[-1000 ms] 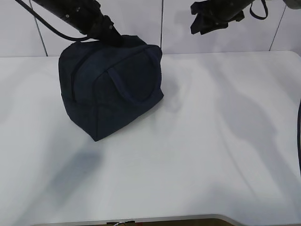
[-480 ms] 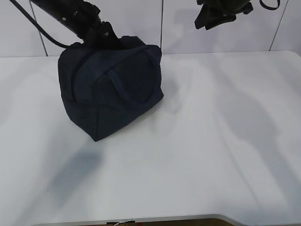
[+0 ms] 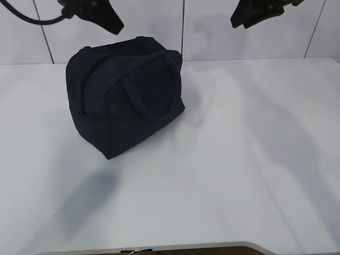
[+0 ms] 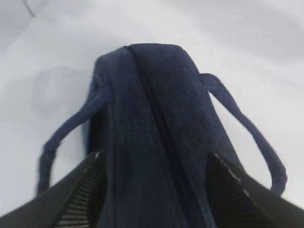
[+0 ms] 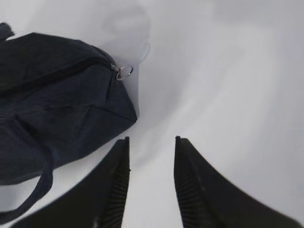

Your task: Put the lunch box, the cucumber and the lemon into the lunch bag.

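The dark navy lunch bag point(image 3: 125, 101) stands zipped shut on the white table, one loop handle lying across its near side. In the left wrist view the lunch bag point(image 4: 152, 109) lies below, its zipper line running down the middle. My left gripper point(image 3: 114, 24) hangs open above the bag's back left, clear of the fabric; its fingers point(image 4: 155, 154) straddle the bag only in view. My right gripper point(image 3: 241, 21) hovers open and empty at the upper right, fingers point(image 5: 152, 138) over bare table beside the bag's ring pull point(image 5: 124, 72). The lunch box, the cucumber and the lemon are out of view.
The white table point(image 3: 239, 159) stretches wide to the right and front of the bag. A pale panelled wall point(image 3: 202, 32) rises behind the table's far edge. The front table edge point(image 3: 186, 247) runs along the bottom of the exterior view.
My left gripper has opened, let go of the bag's top and lifted up and away to the left. The right gripper has drifted up and to the right.
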`<state>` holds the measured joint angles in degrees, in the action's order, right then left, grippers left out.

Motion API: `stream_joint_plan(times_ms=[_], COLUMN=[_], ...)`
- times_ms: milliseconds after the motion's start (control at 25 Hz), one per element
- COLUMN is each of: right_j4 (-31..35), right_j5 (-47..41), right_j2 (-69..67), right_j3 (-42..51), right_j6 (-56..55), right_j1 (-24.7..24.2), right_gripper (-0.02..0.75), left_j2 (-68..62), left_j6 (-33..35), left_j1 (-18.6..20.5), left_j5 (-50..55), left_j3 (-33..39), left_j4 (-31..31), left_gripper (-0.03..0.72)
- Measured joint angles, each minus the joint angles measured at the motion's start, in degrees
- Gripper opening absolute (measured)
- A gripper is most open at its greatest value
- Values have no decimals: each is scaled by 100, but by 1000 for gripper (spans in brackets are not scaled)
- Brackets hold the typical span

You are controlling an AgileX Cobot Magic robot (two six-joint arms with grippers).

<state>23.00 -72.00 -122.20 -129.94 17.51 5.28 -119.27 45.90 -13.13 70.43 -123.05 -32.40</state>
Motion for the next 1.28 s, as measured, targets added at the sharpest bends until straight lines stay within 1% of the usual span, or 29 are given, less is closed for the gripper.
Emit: stream_joint_plan(times_ms=[120,200,280,360,400,480,520,680,800,880,960,1280], right_j4=[0,0,-51,-176,-275,-410,-455,-515,-528,-549,-588,-713], right_j5=[0,0,0,0,0,0,0,0,-10,-10,-10,-21], right_j2=[340,560,760,998,1103,1375,1531,2159,2700,3022,3331,4622], right_j3=[201,242,242,242,242,275,359,1062,1789,2254,2592,3568], right_j6=[102,127,135,140,140,140,140,149,161,170,185,276], right_j1=[0,0,0,0,0,0,0,0,0,0,0,0], right_gripper=[273,273,273,273,273,273,273,274,274,274,273,274], left_j2=[419,658,855,987,1038,1181,1250,1657,2021,2327,2653,4265], left_j6=[-82,-334,-863,-1460,-1801,-2407,-2559,-3015,-3162,-3235,-3297,-3496], left_j1=[0,0,0,-13,-13,-2,-2,-2,-2,-2,-2,-2], left_j5=[35,58,108,132,132,136,147,149,158,158,158,172], left_j3=[0,0,0,0,0,0,0,0,28,209,552,2574], left_j4=[601,1104,1784,2652,2978,3490,3600,3600,3304,3145,3045,3023], left_gripper=[480,480,480,480,480,480,480,480,480,480,480,480])
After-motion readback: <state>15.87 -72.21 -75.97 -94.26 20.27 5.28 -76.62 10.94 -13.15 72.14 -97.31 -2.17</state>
